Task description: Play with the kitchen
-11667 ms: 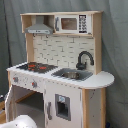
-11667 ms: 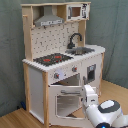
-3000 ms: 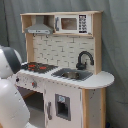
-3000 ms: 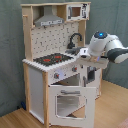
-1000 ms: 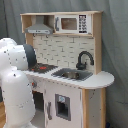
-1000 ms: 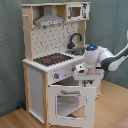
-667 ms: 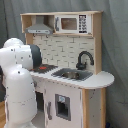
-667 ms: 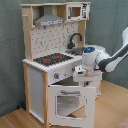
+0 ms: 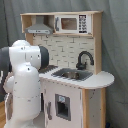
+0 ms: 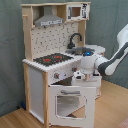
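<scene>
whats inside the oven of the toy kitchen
In the second exterior view the oven door hangs open, but the cavity behind it is dark and partly covered by the arm; no contents can be seen.

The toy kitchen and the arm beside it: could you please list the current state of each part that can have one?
Oven door: swung open, standing out sideways at the front.
Faucet: upright over the sink, no water visible.
Sink: looks empty.
Hob: nothing on it.
Gripper: at the top edge of the open oven door; grip unclear.
</scene>
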Controlling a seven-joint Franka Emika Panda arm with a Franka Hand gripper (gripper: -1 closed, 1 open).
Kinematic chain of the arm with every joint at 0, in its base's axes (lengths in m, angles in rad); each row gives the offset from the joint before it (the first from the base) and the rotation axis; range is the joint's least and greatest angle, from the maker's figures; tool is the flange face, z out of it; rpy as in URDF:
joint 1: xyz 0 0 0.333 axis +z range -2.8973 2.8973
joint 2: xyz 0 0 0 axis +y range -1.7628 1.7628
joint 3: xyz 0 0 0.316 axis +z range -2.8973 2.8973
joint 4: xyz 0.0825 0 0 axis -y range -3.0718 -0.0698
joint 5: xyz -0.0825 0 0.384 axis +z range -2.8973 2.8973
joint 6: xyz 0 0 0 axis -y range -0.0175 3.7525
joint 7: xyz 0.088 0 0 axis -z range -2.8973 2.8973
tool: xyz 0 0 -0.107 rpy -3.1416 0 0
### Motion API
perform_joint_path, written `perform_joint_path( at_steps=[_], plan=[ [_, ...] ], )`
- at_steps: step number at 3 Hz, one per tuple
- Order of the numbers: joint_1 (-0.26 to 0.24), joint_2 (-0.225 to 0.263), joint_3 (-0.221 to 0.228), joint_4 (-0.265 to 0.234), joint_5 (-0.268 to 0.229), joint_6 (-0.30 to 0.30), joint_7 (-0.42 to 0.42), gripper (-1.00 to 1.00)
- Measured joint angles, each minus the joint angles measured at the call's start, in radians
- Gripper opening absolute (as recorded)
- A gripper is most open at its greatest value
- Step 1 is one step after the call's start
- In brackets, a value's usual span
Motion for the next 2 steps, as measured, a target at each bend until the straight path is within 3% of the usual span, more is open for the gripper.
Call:
perform_joint_path(
  at_steps=[1, 2],
  plan=[
    [0.012, 0.06, 0.007, 0.0, -0.032, 0.039, 0.06, -1.0],
    [0.031, 0.064, 0.04, 0.001, -0.034, 0.052, 0.16, -1.0]
  ],
)
